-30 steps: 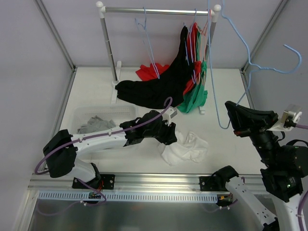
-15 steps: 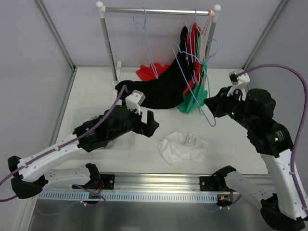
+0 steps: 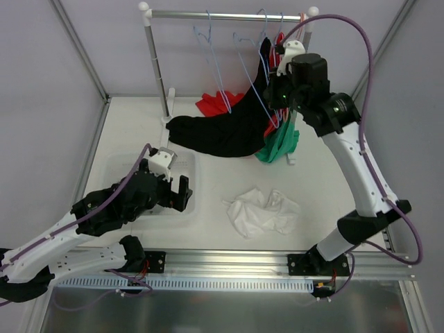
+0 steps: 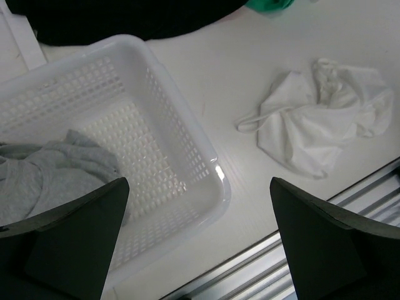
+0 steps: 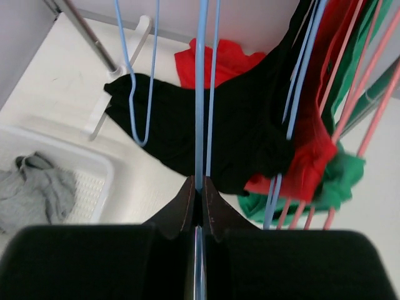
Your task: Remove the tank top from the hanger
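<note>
The white tank top (image 3: pixel 263 210) lies crumpled on the table, off any hanger; it also shows in the left wrist view (image 4: pixel 319 125). My right gripper (image 3: pixel 276 90) is raised at the clothes rail and is shut on the wire of an empty blue hanger (image 5: pixel 201 94), jaws pinched together on it (image 5: pixel 200 187). My left gripper (image 3: pixel 179 194) is open and empty, fingers wide apart (image 4: pixel 197 250), above the right edge of the white basket (image 4: pixel 187 156), left of the tank top.
The rail (image 3: pixel 222 14) carries another empty blue hanger (image 3: pixel 211 55) and black (image 3: pixel 222 132), red (image 5: pixel 312 150) and green (image 3: pixel 281 146) garments on the right. A grey garment (image 4: pixel 50 181) lies in the basket. The rack's feet stand on the far table.
My right arm swung the blue hanger from the right side up to the rail. My left arm drew back left from the white tank top to above the basket.
</note>
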`<state>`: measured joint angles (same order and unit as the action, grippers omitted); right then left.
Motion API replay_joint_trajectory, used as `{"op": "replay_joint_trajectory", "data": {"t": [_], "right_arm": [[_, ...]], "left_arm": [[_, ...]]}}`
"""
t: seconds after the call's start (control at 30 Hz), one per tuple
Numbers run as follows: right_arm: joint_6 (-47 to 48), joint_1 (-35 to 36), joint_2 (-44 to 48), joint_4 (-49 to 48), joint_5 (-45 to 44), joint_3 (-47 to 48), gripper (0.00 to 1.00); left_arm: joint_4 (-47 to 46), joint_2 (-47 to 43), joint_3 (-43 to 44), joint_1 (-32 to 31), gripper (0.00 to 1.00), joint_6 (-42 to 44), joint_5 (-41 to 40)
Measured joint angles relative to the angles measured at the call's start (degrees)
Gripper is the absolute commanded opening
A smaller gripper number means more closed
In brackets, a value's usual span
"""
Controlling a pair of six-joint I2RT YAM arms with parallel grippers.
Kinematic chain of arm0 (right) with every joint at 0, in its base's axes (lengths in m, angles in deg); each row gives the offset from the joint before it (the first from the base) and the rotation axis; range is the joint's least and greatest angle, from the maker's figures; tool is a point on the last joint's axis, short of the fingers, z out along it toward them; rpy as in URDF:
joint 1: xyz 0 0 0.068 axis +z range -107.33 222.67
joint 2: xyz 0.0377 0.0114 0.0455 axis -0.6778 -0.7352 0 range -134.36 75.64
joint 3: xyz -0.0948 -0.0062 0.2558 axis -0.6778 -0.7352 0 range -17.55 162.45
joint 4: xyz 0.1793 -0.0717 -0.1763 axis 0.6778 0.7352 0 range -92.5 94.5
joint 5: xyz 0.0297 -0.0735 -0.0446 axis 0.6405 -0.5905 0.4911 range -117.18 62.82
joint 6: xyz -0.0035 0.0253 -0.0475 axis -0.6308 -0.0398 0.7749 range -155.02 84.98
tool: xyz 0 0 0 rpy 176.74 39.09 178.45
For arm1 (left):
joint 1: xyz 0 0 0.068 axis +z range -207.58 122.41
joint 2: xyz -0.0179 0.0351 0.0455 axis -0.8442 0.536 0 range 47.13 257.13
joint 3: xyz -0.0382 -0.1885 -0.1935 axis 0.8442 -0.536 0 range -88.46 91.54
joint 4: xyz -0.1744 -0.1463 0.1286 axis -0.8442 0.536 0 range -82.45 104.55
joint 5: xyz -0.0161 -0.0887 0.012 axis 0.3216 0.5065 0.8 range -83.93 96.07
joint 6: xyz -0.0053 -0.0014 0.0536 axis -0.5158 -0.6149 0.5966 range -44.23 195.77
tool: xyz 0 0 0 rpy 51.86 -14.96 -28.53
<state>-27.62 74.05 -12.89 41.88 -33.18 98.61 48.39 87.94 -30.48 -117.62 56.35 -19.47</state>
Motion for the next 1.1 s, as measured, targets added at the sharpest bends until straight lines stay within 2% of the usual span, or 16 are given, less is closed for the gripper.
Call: {"op": "replay_joint_trajectory", "data": {"t": [0.13, 0.33, 0.5, 0.93, 1.03, 1.1], "right_arm": [[2.6, 0.8, -10.2, 0.2, -3.3, 10.0, 0.0], [5.6, 1.0, -20.0, 0.2, -4.3, 20.0, 0.0], [6.2, 1.0, -23.0, -2.4, -3.6, 22.1, 0.0], [5.7, 2.5, -28.5, -5.7, -2.5, 22.2, 0.0], [4.9, 2.6, -28.5, -6.2, -2.5, 21.8, 0.17], [4.4, 2.6, -28.5, -6.5, -2.5, 21.3, 0.23]], "left_arm": [[2.7, 1.3, -2.6, 0.0, 0.99, 0.6, 0.0], [3.1, -0.6, -2.9, 0.0, 0.99, 0.7, -0.3], [3.2, -3.1, -3.5, 0.0, 0.99, 0.7, -1.7], [3.2, -1.5, -3.6, 0.0, 0.99, 0.7, -1.9], [3.2, -2.1, -3.6, 0.0, 0.99, 0.6, -2.0], [3.2, -2.4, -3.6, 0.0, 0.99, 0.6, -2.0]]}}
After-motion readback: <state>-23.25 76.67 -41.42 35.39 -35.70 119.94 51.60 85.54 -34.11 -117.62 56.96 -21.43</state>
